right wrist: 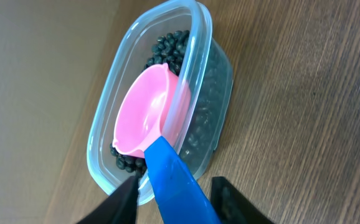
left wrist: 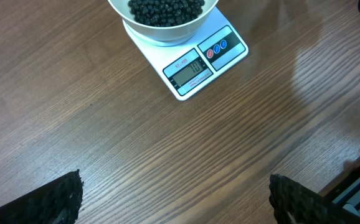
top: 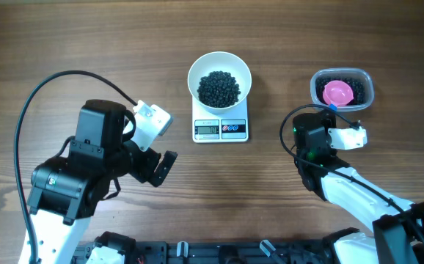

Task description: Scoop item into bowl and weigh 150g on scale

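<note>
While one white bowl (top: 196,72) sits on the one scale (top: 221,129), holding a pile of the item (top: 219,88), we see one clear tub (top: 367,86) with more beads and one pink scoop (top: 337,92). Our left gripper (left wrist: 175,190) hangs wide apart, empty. Our right gripper (right wrist: 177,182) flanks the scoop's blue handle (right wrist: 167,162); whether it clamps we cannot tell.

We find small black beads (top: 219,88) in a round white bowl (top: 196,71) atop a square white scale (top: 221,129); to its right, a pink scoop (top: 337,92) lies in a clear plastic tub (top: 370,89).
</note>
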